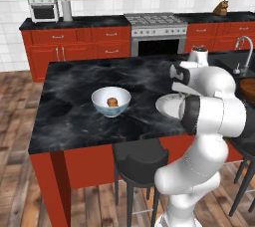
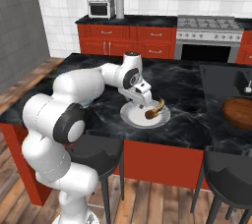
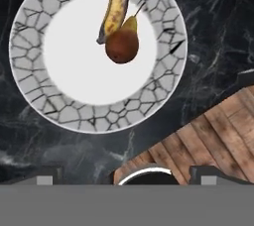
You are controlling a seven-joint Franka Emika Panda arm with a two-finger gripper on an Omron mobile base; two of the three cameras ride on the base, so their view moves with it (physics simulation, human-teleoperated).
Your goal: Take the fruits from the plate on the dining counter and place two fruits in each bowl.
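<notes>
Left base view alone shows bowl (image 1: pixel 111 101) fruit (image 1: pixel 113 102)

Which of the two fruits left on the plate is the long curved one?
The banana, yellow with brown spots, lying across the plate rim. The other is a rounded brown pear touching its tip.

The arm hides the right part of the plate (image 1: pixel 164 105) in the left base view — about its left half shows. In the hand view the banana (image 3: pixel 117 2) is cut off by the top edge. The fruit in the bowl (image 1: pixel 111 101) is too small to identify.
</notes>
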